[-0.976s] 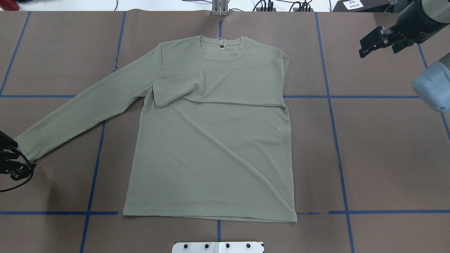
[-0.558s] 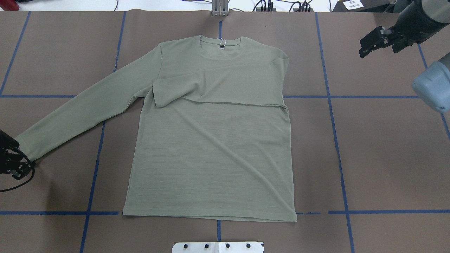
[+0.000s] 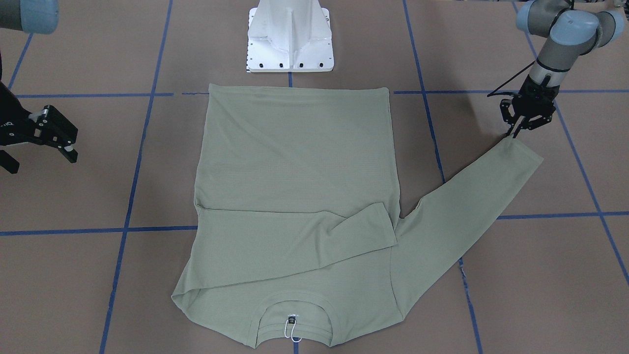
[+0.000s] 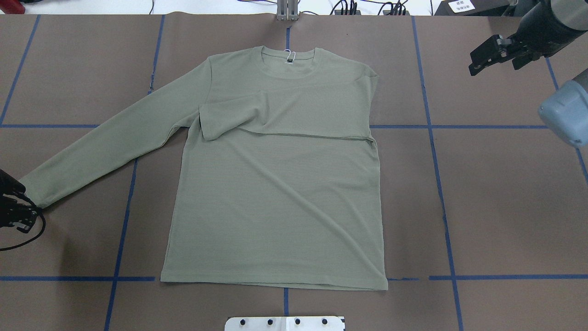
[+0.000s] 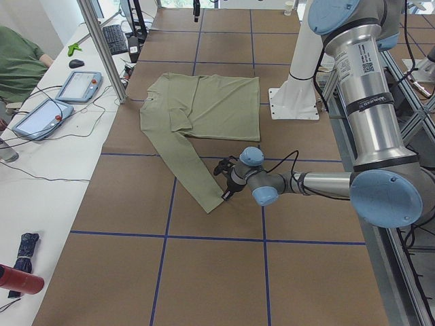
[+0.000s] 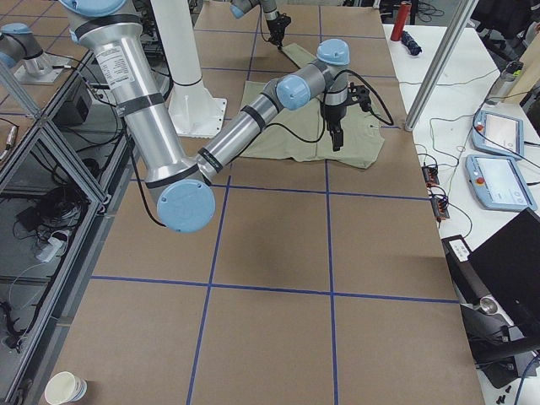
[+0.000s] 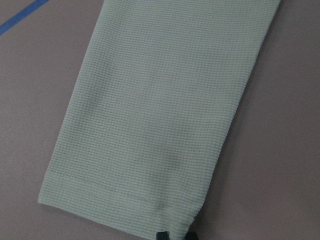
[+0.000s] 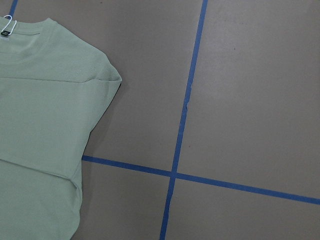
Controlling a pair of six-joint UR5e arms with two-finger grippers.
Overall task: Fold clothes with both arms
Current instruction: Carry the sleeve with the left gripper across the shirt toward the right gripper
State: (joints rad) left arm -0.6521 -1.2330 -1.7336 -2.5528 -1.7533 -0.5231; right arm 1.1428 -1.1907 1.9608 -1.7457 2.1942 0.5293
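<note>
The pale green shirt (image 4: 275,193) lies flat on the brown table, collar at the far edge. One sleeve (image 4: 275,112) is folded across the chest; the other sleeve (image 4: 101,147) stretches out toward my left side. My left gripper (image 4: 20,207) sits at that sleeve's cuff (image 3: 521,152). In the left wrist view its fingertips (image 7: 161,235) pinch the cuff's puckered corner (image 7: 180,217), so it is shut on the cuff. My right gripper (image 4: 496,66) hovers open and empty above bare table beyond the shirt's folded shoulder (image 8: 107,75).
The white pedestal base (image 3: 290,44) stands just behind the shirt's hem. Blue tape lines (image 4: 432,126) cross the table. A side bench holds teach pendants (image 5: 78,85) and cables, with a person's green sleeve (image 5: 20,64) beside it.
The left gripper has closed on the cuff's corner. The right gripper has not moved in the view.
</note>
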